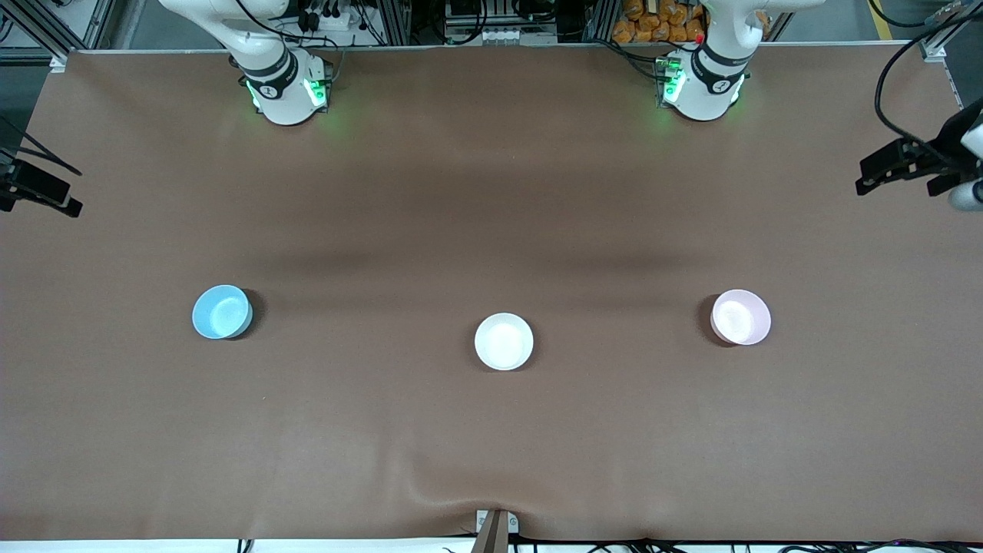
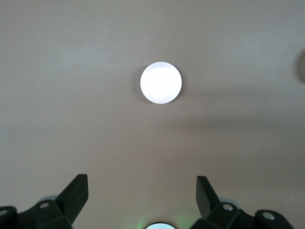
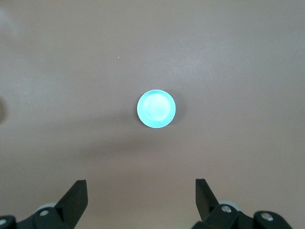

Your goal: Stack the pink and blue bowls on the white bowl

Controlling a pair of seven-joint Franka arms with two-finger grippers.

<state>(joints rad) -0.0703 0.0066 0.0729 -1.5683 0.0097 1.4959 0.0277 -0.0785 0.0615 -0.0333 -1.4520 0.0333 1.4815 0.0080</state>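
Observation:
The light blue bowl stands toward the right arm's end of the table. The white bowl stands mid-table, slightly nearer the front camera. The pale pink bowl stands toward the left arm's end. All three are upright, empty and well apart. My left gripper is open and empty, high over the table, with the pink bowl showing washed-out white below it. My right gripper is open and empty, high over the table, with the blue bowl below it. Both grippers show in the front view.
The brown table cover has a wrinkle at the edge nearest the front camera. The arm bases stand along the robots' edge. My black grippers hang over both ends of the table.

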